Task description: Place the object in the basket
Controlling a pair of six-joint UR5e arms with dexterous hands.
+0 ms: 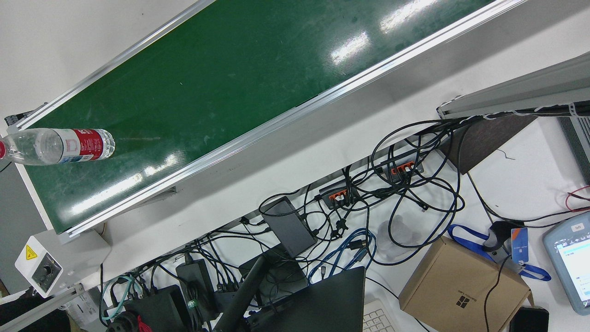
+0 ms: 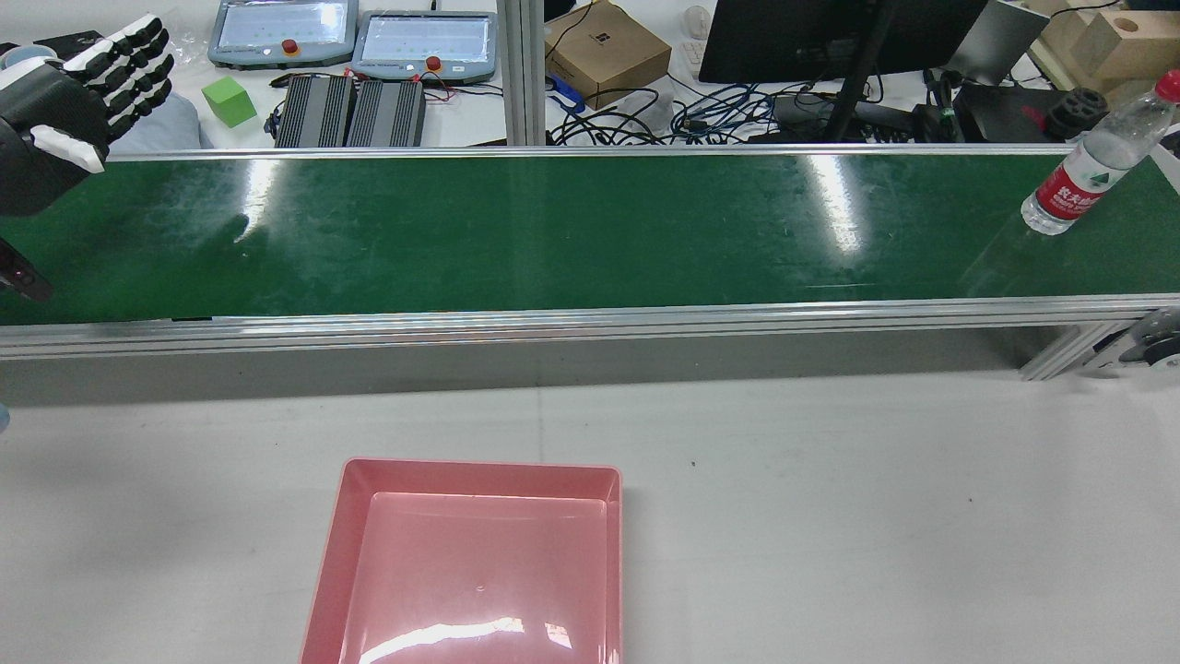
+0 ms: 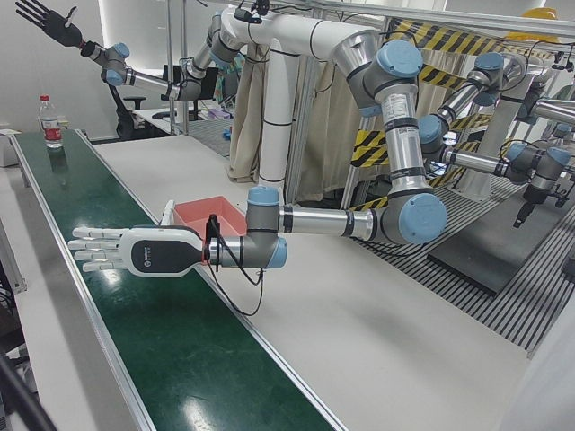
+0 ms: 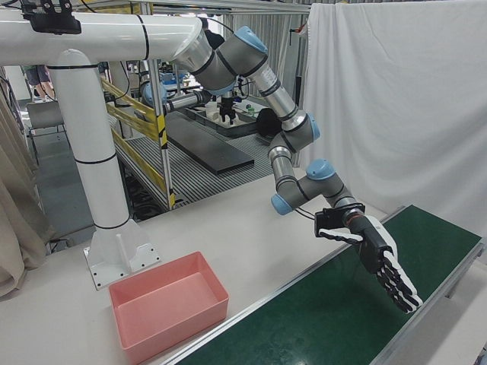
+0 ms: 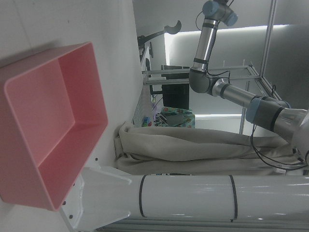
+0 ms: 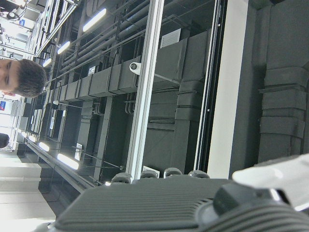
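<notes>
1. Currently my L hand sits at the upper left of the rear view, fingers straight and apart, holding nothing. It hovers over the left end of the green belt.
2. Left-front view: same hand is on edge at mid-left, white back facing the camera, fingers pointing toward the frame's left, above the belt w/o touching it.
3. Right-front view: I see it at lower right, dark palm side showing, fingers stretched down toward the belt.
4. R hand is tiny in the upper left corner of the left-front view, raised high, fingers splayed, nothing in it. Its own cam shows only part of its dark body along the bottom edge, w/ ceiling ducts above.
5. Pink basket sits at bottom centre of the rear view on the white table, near side of the belt, w/ nothing in it. In the left-front view it is just behind the L wrist; the L hand cam has it filling the left half.
6. Water bottle, red cap and red label, stands on the belt at the far right of the rear view, well apart from the L hand. It's at the left edge of the front view and upper left of the left-front view.
</notes>
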